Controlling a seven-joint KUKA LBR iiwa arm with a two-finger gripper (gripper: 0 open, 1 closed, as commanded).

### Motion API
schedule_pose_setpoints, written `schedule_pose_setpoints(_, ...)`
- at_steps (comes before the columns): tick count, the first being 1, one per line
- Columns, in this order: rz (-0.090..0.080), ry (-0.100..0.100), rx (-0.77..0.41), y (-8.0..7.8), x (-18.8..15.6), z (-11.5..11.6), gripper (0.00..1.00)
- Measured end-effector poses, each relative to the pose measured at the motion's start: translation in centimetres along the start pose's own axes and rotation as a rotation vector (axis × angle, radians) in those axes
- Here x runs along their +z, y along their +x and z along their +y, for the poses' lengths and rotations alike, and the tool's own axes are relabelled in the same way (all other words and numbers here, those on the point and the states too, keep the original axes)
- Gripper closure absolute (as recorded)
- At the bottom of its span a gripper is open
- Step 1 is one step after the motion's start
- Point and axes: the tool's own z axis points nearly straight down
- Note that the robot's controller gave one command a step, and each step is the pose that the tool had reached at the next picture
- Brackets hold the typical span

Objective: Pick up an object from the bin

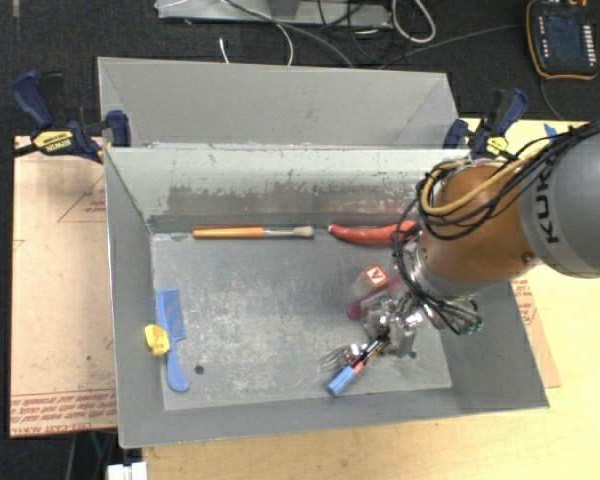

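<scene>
My gripper (396, 328) hangs low over the bin's front right part, below the arm's orange cover. Just left of it lies a small clear box with a red and white label (373, 279), with a purplish piece (357, 309) beside that box. Right below the gripper, a thin tool with a blue end, a red middle and dark wire prongs (348, 364) lies slantwise on the floor. Its upper end reaches the gripper; whether they touch I cannot tell.
An orange-handled brush (250, 232) and a red curved tool (365, 234) lie along the back wall. A blue comb (172, 336) and a small yellow piece (157, 341) rest at the front left. The arm covers the bin's right side.
</scene>
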Motion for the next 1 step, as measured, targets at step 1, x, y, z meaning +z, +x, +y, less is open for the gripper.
schedule_pose_setpoints(1, 0.000, -0.002, 0.002, -0.01, -1.54, 0.08, 1.00)
